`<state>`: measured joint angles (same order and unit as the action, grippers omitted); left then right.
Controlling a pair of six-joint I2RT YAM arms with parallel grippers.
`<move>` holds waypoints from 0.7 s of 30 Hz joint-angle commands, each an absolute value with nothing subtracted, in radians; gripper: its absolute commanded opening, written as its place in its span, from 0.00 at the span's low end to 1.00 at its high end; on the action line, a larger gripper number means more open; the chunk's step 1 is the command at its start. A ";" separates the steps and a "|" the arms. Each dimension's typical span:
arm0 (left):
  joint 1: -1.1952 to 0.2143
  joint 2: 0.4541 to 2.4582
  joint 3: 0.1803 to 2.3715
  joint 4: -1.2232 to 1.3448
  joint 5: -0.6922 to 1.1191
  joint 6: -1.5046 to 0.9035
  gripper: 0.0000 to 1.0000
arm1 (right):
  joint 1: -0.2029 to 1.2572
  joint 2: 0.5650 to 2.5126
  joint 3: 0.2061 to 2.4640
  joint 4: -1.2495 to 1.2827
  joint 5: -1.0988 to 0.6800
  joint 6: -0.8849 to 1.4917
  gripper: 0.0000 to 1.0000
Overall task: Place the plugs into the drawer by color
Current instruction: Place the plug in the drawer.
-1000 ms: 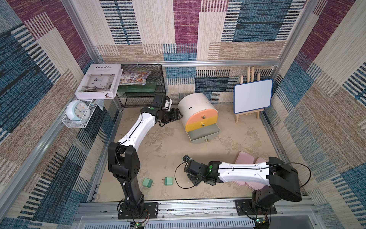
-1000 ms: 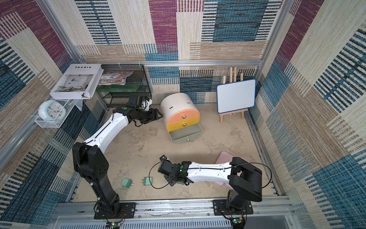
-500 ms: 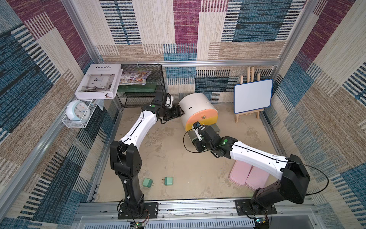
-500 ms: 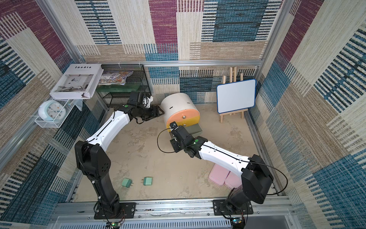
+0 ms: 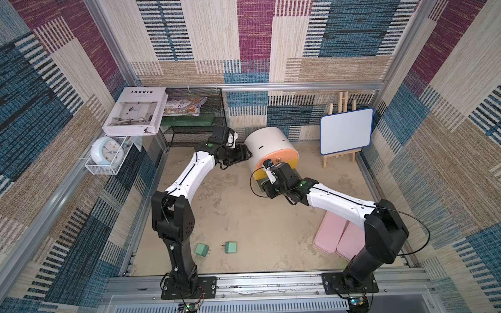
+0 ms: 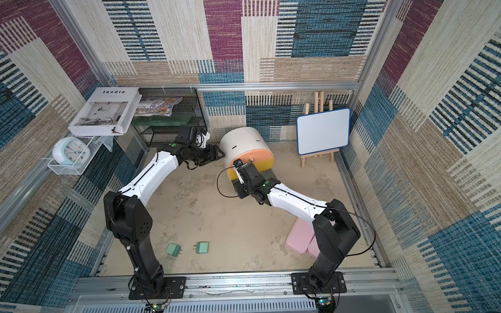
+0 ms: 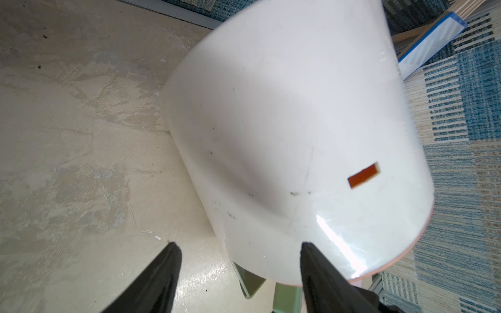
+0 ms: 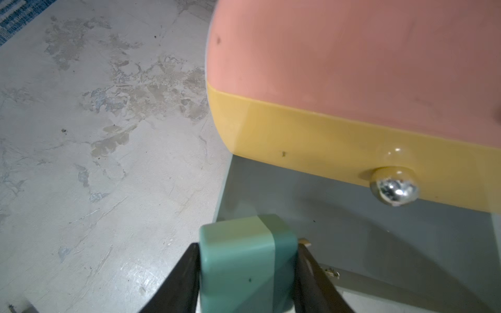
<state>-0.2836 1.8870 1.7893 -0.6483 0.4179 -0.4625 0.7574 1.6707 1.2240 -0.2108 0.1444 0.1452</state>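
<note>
right gripper [image 8: 248,246] is clamped on a mint green plug [image 8: 244,260], jaws narrow against its sides, hanging over a corner of the open grey-green drawer [image 8: 352,225] beneath the yellow front [image 8: 311,135]. to finish well it should carry the plug further inside the drawer walls, stay low and clear of the knob [image 8: 394,187], then release. in a top view the right arm stretches from 5 o'clock toward the cabinet [image 5: 268,143] at 12 o'clock, wrist bent down. left gripper [image 7: 239,245], jaws apart and empty, sits at the cabinet's 9 o'clock side, probably steadying it. a second green plug [image 5: 202,249] and a third green plug [image 5: 231,247] lie at 7 o'clock.
</note>
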 commanded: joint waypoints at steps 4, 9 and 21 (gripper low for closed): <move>-0.284 1.866 1.772 -0.648 0.425 -0.449 0.73 | 0.749 1.705 1.236 -0.137 0.121 0.140 0.40; -0.284 1.862 1.761 -0.638 0.427 -0.452 0.74 | 0.747 1.734 1.239 -0.127 0.106 0.145 0.40; -0.284 1.847 1.747 -0.635 0.424 -0.447 0.74 | 0.741 1.765 1.227 -0.103 0.042 0.155 0.45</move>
<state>-0.2836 1.8584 1.7473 -0.6437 0.4179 -0.4595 0.7422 1.7599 1.2285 -0.1360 0.0704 0.1474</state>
